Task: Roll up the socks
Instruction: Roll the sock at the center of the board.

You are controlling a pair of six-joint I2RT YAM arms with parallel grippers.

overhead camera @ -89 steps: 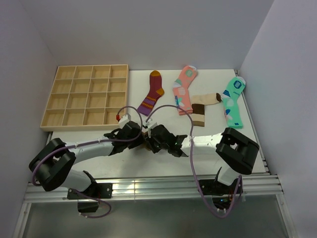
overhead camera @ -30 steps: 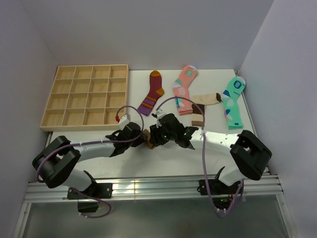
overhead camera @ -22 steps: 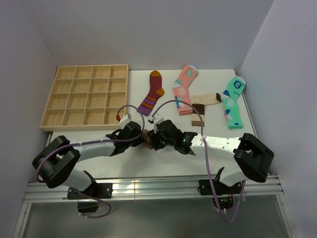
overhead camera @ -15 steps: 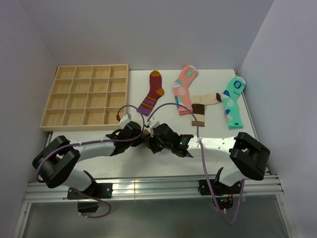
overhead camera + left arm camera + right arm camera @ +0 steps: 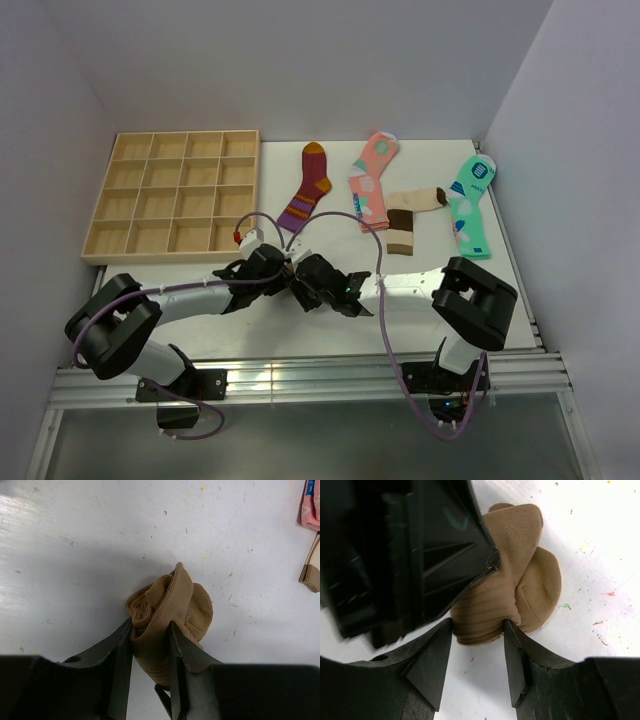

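Note:
A mid-brown sock (image 5: 170,600), rolled into a tight bundle, lies on the white table near the front middle. My left gripper (image 5: 149,625) is shut on one side of the roll, a finger pressed into each flank. My right gripper (image 5: 477,625) comes from the opposite side and is closing on the roll's ribbed end (image 5: 485,620), right beside the left gripper's black fingers (image 5: 445,555). From above, both grippers (image 5: 272,268) (image 5: 305,280) meet over the roll and hide it. The beige sock with dark brown toe and band (image 5: 410,212) lies flat farther back on the right.
A wooden compartment tray (image 5: 150,256) stands at the back left. A maroon striped sock (image 5: 308,187), a pink patterned sock (image 5: 371,180) and a mint-green sock (image 5: 471,205) lie along the back. The right wall is close beside the mint sock.
The right gripper has opened and is now closing on the brown roll beside the left gripper. The left arm has stayed in place, still gripping.

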